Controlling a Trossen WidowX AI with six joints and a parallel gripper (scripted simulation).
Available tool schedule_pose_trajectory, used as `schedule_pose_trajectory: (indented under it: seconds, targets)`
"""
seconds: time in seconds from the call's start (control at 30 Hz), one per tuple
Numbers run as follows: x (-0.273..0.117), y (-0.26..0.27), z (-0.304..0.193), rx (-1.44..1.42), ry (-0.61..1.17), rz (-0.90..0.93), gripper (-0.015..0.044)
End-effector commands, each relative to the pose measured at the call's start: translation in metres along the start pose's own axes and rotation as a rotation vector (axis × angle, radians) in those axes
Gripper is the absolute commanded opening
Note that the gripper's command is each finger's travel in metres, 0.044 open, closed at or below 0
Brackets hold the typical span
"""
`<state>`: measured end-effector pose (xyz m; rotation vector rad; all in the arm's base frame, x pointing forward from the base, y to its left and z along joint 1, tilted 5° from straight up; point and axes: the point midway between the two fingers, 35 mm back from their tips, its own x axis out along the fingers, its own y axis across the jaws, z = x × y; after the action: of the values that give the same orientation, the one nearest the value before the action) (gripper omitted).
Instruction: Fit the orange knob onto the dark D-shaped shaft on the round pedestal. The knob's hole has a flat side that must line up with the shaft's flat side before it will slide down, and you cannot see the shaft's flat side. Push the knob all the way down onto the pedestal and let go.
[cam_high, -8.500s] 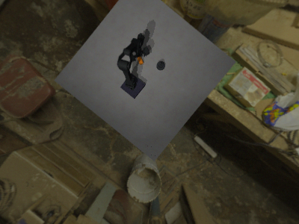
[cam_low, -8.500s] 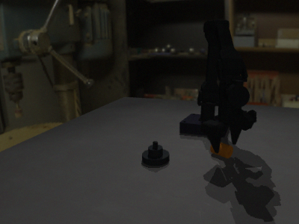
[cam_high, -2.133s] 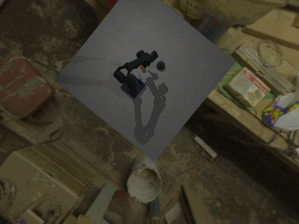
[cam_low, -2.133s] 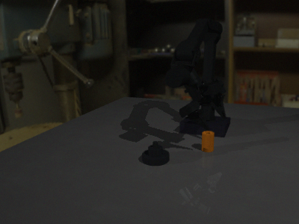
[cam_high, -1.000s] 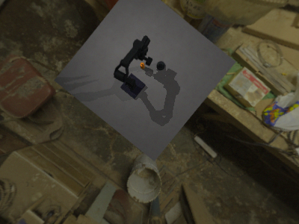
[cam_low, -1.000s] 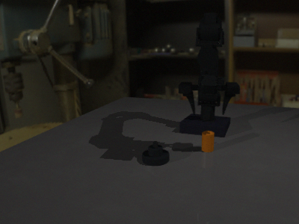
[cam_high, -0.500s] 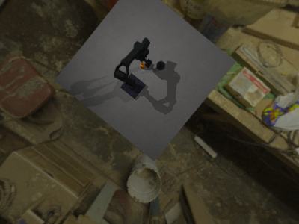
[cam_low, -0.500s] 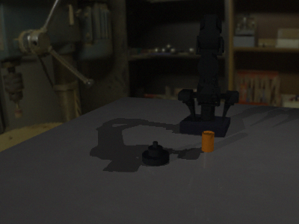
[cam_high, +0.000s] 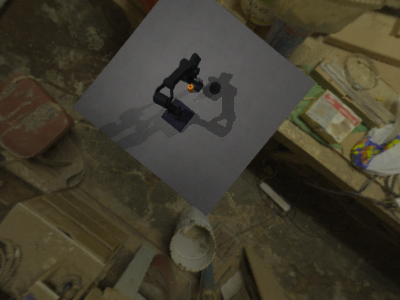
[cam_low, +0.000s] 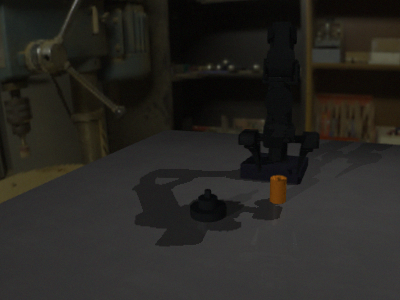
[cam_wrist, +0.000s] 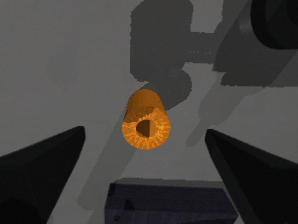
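Note:
The orange knob (cam_high: 190, 88) (cam_low: 278, 190) (cam_wrist: 146, 115) stands upright on the table, hole up. In the wrist view a straight vertical line shows inside its hole. My gripper (cam_low: 280, 166) (cam_wrist: 146, 133) is open and empty. It is above the knob, and the knob appears between the two fingertips in the wrist view, touching neither. The dark round pedestal (cam_high: 215, 88) (cam_low: 208, 212) (cam_wrist: 280, 25) stands to one side of the knob, partly cut off at the wrist view's top right. Its short shaft (cam_low: 208, 192) is bare; the shaft's flat side cannot be made out.
The arm's dark base (cam_high: 186, 125) (cam_low: 250, 171) (cam_wrist: 170, 200) is close to the knob, at the bottom of the wrist view. The grey table (cam_high: 200, 165) (cam_low: 125, 270) carries the arm's shadows, which fall around the knob and pedestal.

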<state>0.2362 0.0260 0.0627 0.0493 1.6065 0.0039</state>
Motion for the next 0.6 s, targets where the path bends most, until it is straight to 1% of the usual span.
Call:
schedule_pose_trajectory:
  seconds: [0.0,0.57]
  targets:
    - [0.009,-0.001,-0.002,0.006,0.012,-0.004,0.044]
    - [0.037,0.0,-0.001,0.006,0.012,-0.004,0.044]
